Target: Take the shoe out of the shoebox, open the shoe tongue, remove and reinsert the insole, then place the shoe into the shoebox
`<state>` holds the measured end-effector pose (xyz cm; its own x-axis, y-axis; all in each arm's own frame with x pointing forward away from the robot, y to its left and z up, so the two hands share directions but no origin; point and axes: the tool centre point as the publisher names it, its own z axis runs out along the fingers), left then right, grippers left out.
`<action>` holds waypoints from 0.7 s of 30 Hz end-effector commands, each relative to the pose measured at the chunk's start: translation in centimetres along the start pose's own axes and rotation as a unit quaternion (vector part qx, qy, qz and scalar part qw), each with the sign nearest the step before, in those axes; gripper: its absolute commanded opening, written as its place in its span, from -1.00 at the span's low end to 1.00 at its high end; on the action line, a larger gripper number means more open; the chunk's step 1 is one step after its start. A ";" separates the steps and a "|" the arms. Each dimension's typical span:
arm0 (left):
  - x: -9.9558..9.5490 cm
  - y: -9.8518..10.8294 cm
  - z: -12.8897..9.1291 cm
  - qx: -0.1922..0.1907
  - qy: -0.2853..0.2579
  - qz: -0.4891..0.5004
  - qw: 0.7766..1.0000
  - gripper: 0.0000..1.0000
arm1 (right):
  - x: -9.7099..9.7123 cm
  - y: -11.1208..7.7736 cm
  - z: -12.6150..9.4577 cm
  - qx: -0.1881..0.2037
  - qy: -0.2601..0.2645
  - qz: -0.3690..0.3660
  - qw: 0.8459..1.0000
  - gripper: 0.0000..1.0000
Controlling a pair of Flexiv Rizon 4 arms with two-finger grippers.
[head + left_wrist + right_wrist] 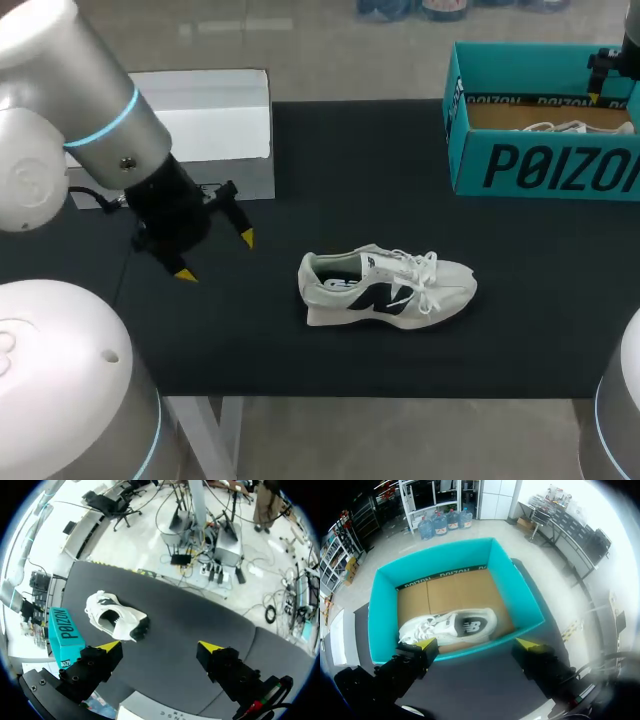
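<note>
A white sneaker with a dark side logo [385,287] stands on its sole in the middle of the black mat, laces loose. My left gripper [216,256] hangs open to the left of its heel, apart from it. In the left wrist view the sneaker [115,617] lies well ahead of the open left gripper [160,646]. The teal shoebox [540,165] stands at the back right. A second white sneaker [452,626] lies inside the shoebox [517,595]. My right gripper [477,643] hovers open above the box's near wall, holding nothing.
A white box [215,115] stands at the back left, just behind my left arm. The black mat [330,170] covers the table, and its front edge runs below the sneaker.
</note>
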<state>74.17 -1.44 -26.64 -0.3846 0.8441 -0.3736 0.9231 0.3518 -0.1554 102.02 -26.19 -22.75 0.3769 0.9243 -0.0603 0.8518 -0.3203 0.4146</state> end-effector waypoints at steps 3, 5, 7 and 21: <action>4.9 -1.0 -1.0 0.063 -0.160 0.071 0.983 1.00 | 0.0 -0.1 0.0 -0.001 0.000 0.000 1.000 1.00; 4.9 -1.0 -1.0 0.063 -0.160 0.071 0.983 1.00 | 0.0 -0.1 0.0 -0.001 0.000 0.000 1.000 1.00; 4.9 -1.0 -1.0 0.063 -0.160 0.071 0.983 1.00 | 0.0 -0.1 0.0 -0.001 0.000 0.000 1.000 1.00; 4.9 -1.0 -1.0 0.063 -0.160 0.071 0.983 1.00 | 0.0 -0.1 0.0 -0.001 0.000 0.000 1.000 1.00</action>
<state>71.60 2.67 -27.29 -0.2528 0.7102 -0.6570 0.9672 0.1688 -0.1897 102.02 -26.19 -22.75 0.3769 0.9243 -0.0602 0.8517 -0.3203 0.4147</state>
